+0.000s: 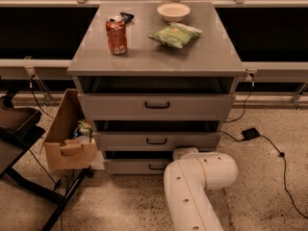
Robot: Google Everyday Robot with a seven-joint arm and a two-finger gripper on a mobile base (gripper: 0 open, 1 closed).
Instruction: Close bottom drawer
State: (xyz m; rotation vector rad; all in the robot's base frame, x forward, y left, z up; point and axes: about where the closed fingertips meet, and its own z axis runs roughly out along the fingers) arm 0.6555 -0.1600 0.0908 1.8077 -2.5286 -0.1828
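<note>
The grey cabinet has three drawers, all pulled out a little. The bottom drawer is the lowest, with a flat grey front and a small black bar handle. My white arm comes up from the bottom edge and bends to the right in front of the drawer's right part. The gripper is hidden behind the arm's elbow, near the top edge of the bottom drawer at about the middle-right. The middle drawer and the top drawer sit above it.
On the cabinet top stand a red can, a green chip bag and a white bowl. A cardboard box with items sits left of the cabinet. A black chair base is at far left. Cables lie on the floor at right.
</note>
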